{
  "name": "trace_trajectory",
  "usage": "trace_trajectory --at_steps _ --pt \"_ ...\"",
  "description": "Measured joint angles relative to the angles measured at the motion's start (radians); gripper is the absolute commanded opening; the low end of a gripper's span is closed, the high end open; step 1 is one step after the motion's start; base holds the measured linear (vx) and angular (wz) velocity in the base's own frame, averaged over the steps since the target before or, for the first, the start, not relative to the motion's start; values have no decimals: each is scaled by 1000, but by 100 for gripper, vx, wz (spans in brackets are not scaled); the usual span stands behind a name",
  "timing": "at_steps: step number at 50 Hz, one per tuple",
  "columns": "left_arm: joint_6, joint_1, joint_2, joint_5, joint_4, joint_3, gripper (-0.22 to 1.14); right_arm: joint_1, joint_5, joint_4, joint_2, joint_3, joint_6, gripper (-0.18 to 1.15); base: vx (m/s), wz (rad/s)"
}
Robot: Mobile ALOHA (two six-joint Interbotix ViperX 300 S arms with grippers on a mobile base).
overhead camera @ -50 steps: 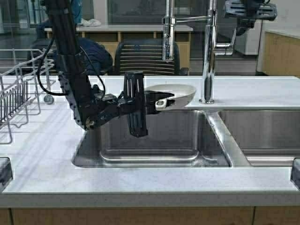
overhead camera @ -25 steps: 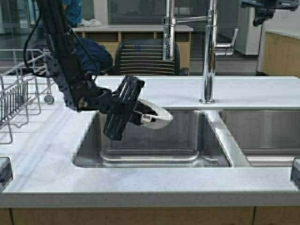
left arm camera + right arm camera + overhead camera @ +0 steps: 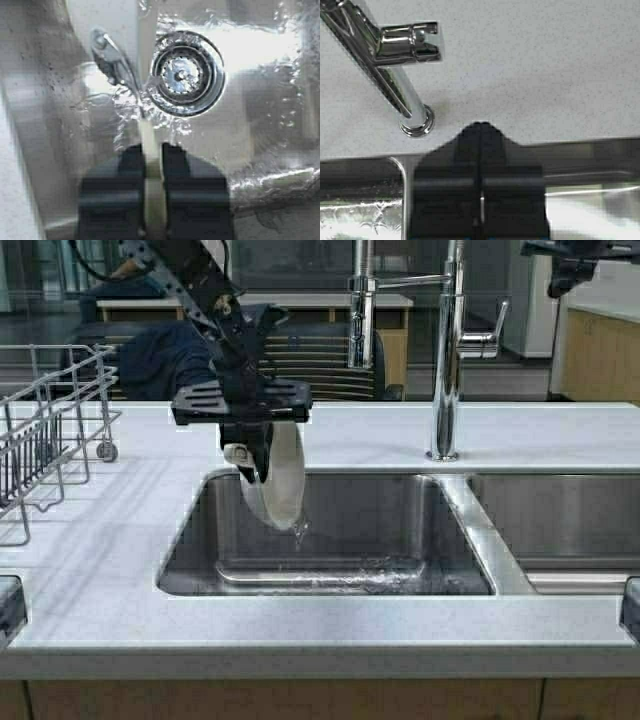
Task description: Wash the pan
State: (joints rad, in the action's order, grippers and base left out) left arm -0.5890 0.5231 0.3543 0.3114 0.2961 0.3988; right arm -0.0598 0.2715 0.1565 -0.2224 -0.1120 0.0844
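The white pan (image 3: 279, 483) hangs on edge, rim down, over the left sink basin (image 3: 400, 530). My left gripper (image 3: 246, 447) points straight down and is shut on the pan's short handle. Water runs off the pan's lowest edge and ripples on the basin floor. In the left wrist view the pan (image 3: 146, 60) shows as a broad white shape at the upper left, beside the drain, its thin cream handle clamped in the left gripper (image 3: 153, 150). My right gripper (image 3: 562, 280) hangs high at the far right, shut and empty; in its wrist view the right gripper (image 3: 481, 125) is over the counter behind the sinks.
The tall chrome faucet (image 3: 445, 350) stands between the two basins, its base (image 3: 415, 122) on the counter. A wire dish rack (image 3: 45, 430) sits on the counter at the left. The second basin (image 3: 560, 525) lies to the right. A chair (image 3: 320, 360) stands beyond the counter.
My left arm has risen and swung the pan from a tilted pose to hanging on edge, and water now spills from it into the basin. The right gripper stays up at the far right.
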Motion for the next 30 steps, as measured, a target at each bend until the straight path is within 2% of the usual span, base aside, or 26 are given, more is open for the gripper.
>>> trace_trajectory --at_steps 11,30 --pt "29 -3 -97 40 133 -14 2 0 -15 8 38 -34 0 6 0 0" --pt "29 -5 -118 -15 156 61 2 -2 -26 9 38 -40 2 6 -1 0"
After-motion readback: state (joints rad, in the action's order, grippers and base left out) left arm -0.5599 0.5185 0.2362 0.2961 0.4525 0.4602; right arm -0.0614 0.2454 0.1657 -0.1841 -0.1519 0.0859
